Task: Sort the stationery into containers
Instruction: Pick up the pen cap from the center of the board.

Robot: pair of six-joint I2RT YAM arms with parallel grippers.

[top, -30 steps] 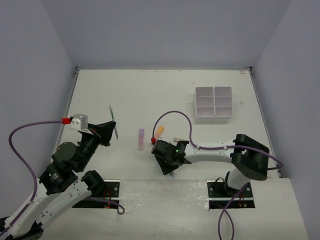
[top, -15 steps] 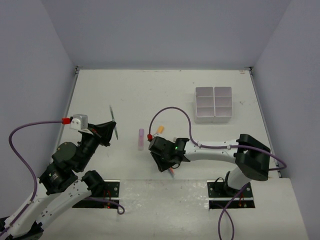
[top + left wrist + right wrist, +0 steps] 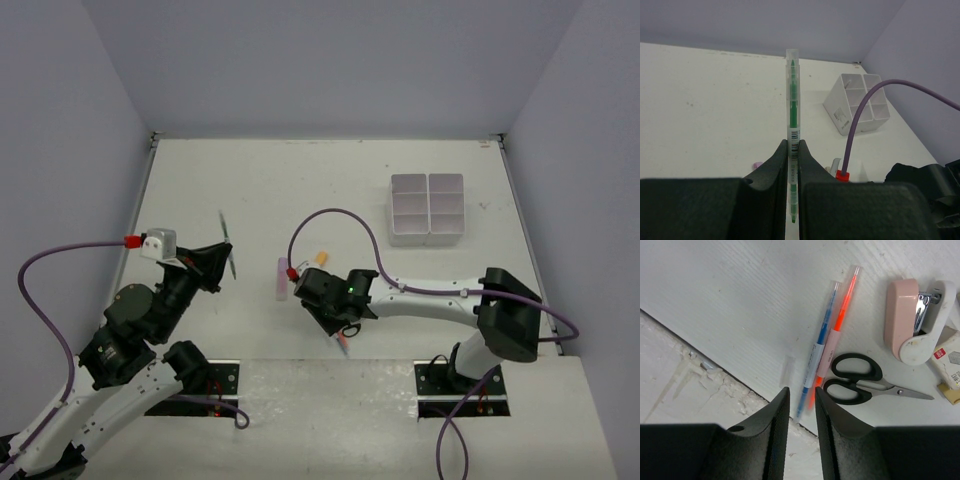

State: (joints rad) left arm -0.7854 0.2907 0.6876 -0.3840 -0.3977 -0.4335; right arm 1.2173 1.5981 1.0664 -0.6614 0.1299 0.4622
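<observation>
Left fingers (image 3: 774,167) are clamped shut on a clear thin pen with a green core (image 3: 792,100), holding it upright over the left side of the white tabletop (image 3: 250,180). Right fingers (image 3: 774,412) are only a narrow crack apart and not squeezing anything. They're low by the near edge, around the middle, right over the ends of a thin blue pen (image 3: 825,322) and an orange-red pen (image 3: 845,305) lying side by side. Just beside those are black-handled scissors (image 3: 875,385) and a pink and white stapler (image 3: 902,310). A lilac highlighter (image 3: 282,278) lies between the two arms. The white plastic divided organiser box (image 3: 428,208) sits well apart, by the right edge.
</observation>
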